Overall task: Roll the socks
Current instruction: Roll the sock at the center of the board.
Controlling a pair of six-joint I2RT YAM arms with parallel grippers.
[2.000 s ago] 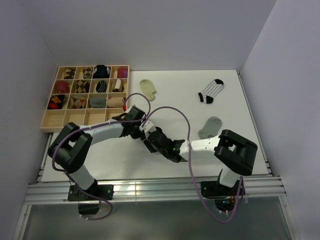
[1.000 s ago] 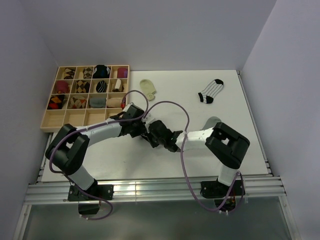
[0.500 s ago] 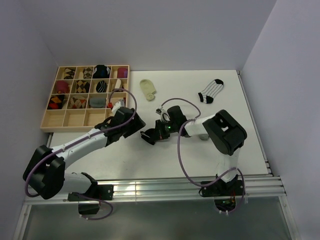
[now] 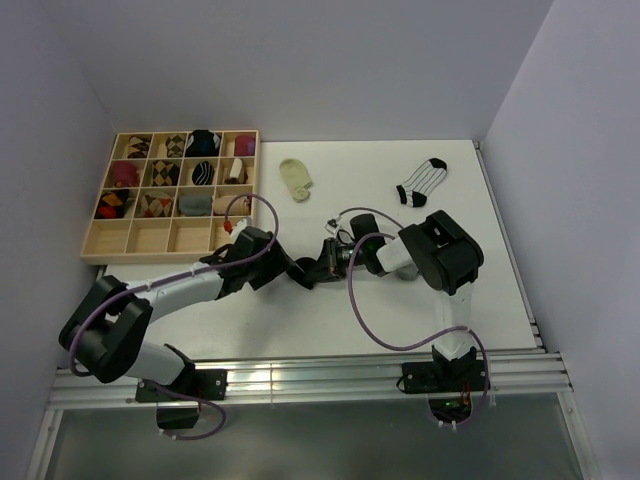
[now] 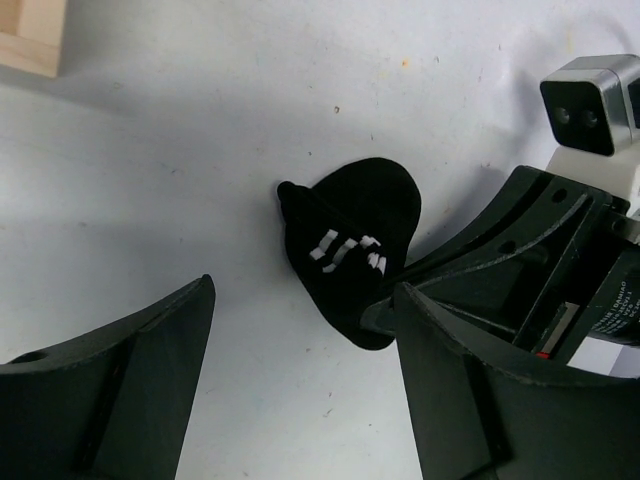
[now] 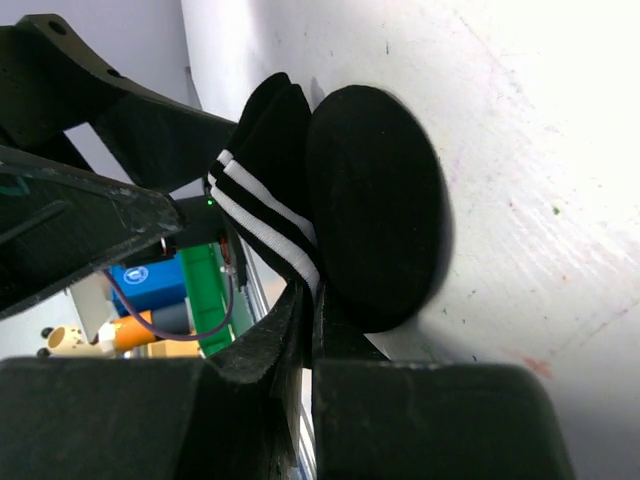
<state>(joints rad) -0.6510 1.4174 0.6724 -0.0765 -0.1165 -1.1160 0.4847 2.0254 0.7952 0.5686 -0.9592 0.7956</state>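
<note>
Black with white stripes, the sock (image 4: 306,272) lies on the white table (image 4: 250,320) near its middle, between the two grippers. It is folded into a short, thick bundle.

In the left wrist view its long axis runs from the top of the picture toward the bottom, leaning a little to the right. One end is broad and rounded and points up. The other end narrows toward the lower right, where it meets the right gripper. A small fold sticks out at the upper left edge, and short white stripe marks show across the middle. In the top view the bundle is too small and dark to tell its axis.

The right gripper (image 6: 310,310) has its fingers pressed together on the sock's striped edge. In the right wrist view two white bands run down at a slant into the pinch. Several dark layers stack to the left, and a flat, round lobe lies to the right against the table.

The left gripper (image 5: 300,300) has its fingers spread wide. The sock sits just ahead of the gap between them and touches neither. The two grippers face each other, close together across the bundle.

A wooden tray (image 4: 100,250) sits at the far left of the table, and many of its compartments hold rolled socks. A cream sock (image 4: 295,178) lies flat just right of the tray. A white sock (image 4: 421,182) with thin dark stripes lies further right, well apart from the grippers.
</note>
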